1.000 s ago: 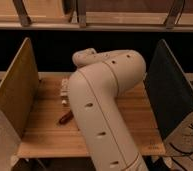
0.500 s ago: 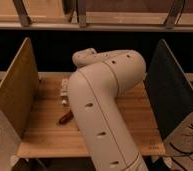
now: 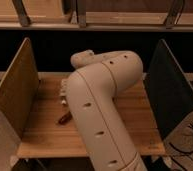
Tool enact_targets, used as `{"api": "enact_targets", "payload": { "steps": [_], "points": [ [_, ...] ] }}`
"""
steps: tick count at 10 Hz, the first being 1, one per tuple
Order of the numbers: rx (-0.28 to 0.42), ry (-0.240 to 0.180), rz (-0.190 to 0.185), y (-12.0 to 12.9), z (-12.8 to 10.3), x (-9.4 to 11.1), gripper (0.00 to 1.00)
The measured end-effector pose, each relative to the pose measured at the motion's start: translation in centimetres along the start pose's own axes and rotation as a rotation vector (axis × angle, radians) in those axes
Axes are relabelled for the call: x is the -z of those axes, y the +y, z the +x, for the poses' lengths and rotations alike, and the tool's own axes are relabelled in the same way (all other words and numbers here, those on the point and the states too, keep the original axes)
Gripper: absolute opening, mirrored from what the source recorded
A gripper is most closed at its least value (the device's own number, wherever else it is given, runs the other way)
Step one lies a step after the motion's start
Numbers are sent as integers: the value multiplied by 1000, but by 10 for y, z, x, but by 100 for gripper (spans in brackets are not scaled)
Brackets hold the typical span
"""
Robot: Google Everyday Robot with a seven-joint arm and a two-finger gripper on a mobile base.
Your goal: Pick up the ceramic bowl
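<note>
Little has moved since the earlier frames: the arm (image 3: pixel 102 100) keeps the same folded pose, elbow high and wrist bent down toward the left-middle of the worktop (image 3: pixel 135 125). That fold looks deliberate, since it brings the wrist down from above rather than sweeping in low across the wood.

The gripper sits at the end of that wrist, almost wholly masked by the arm's own bulk, over the left-centre of the worktop. Its jaws are spread wide, which suits a round, wide target that has to pass between them before any squeeze. Nothing can be seen held. A pale bit (image 3: pixel 64 94) peeks out at the arm's left edge; whether it is part of the gripper or another object, I cannot tell.

No ceramic bowl shows; it is probably on the worktop behind the arm, so the grasp appears not yet made. A thin dark-red item (image 3: pixel 65 118) lies just left of the arm, in front of the pale bit, and is not the target.

2 upright panels, the tan panel (image 3: pixel 15 95) on one side and the dark panel (image 3: pixel 170 95) on the other, fence the worktop into a bay, likely to keep the objects within reach.
</note>
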Motion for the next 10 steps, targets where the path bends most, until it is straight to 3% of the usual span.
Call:
{"api": "enact_targets", "payload": {
  "steps": [3, 7, 8, 10],
  "points": [
    [25, 44, 12, 10, 7, -16, 80],
    [-41, 87, 28, -10, 13, -28, 80],
    [-54, 96, 29, -14, 14, -30, 77],
    [-74, 118, 26, -19, 17, -38, 57]
  ]
}}
